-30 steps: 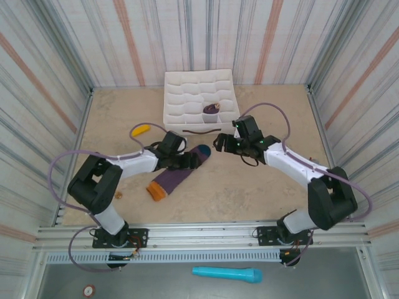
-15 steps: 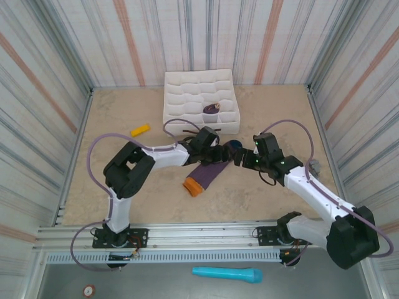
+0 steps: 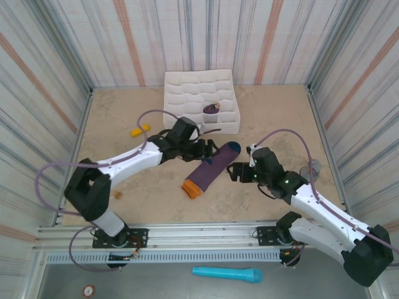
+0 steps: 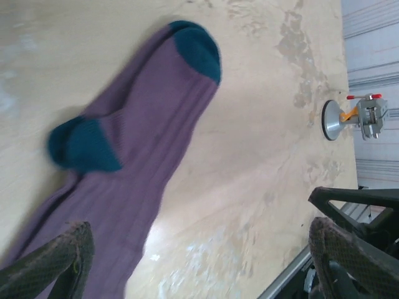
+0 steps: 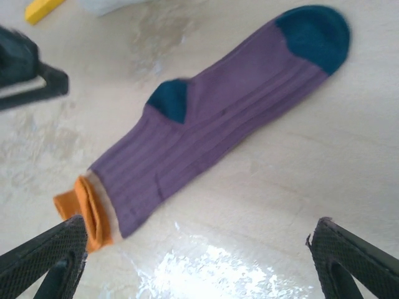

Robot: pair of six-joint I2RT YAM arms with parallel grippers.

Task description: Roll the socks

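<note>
**A:** Two socks, so where are they?

**B:** The flat sock (image 3: pixel 211 169) lies on the table (image 3: pixel 268 118) just on the near side of the tray (image 3: pixel 187 93). Its teal toe points at the tray's right corner and its orange cuff is farthest from the tray. The second sock (image 3: pixel 212 110), a purple bundle, sits in a compartment near that same corner.

**A:** And the hands?

**B:** The left gripper (image 3: pixel 211 149) hovers just in front of the tray, above the flat sock, jaws spread wide and empty. The right gripper (image 3: pixel 234 173) is farther from the tray, beside the sock, also wide and holding nothing.
</note>
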